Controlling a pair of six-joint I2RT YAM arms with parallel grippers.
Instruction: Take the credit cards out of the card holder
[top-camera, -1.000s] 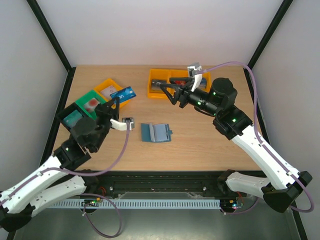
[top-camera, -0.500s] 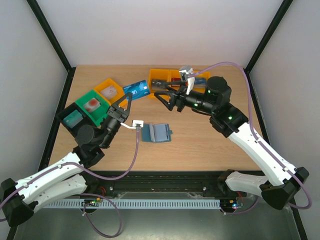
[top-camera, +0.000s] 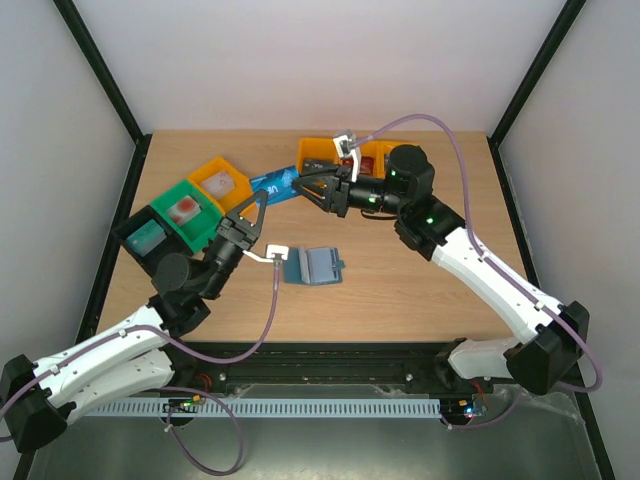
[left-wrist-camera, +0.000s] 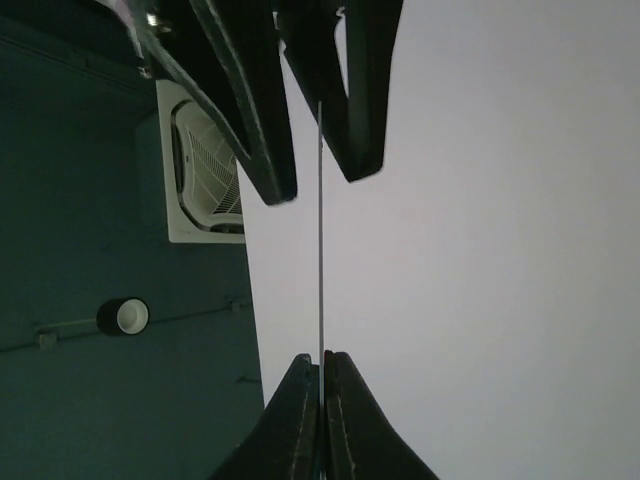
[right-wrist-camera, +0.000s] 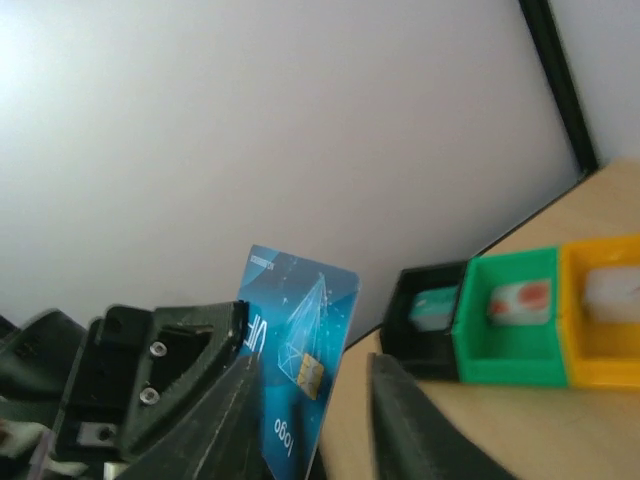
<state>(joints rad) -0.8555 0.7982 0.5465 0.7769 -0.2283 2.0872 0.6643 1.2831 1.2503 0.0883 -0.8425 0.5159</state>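
the left pincer (top-camera: 258, 200) is seen raised above the table (top-camera: 420, 290), its jaws clamped on the blue credit card (top-camera: 278, 183). in the left wrist view the card is shown edge-on as a thin line, pinched at its near end between the two closed fingertips. the far end of the card is reached by the right pincer (top-camera: 308, 188), whose jaws are held apart, one finger on each side of the card; a gap is seen on at least one side, and whether the other finger touches cannot be told. the card holder (top-camera: 312, 266) is left lying open and flat on the table, below the two pincers and closer to the arm bases, well apart from both.

against the frame a second ago, the card has been carried rightward by the left pincer, and the right pincer has been brought leftward from well apart until the card is straddled. the card holder has not been moved.

the card's long axis is laid from one pincer to the other, roughly left to right across the table, with one short end in each. it is held off the table, its printed face with chip and white lettering turned up toward the overhead camera and toward the right wrist camera.
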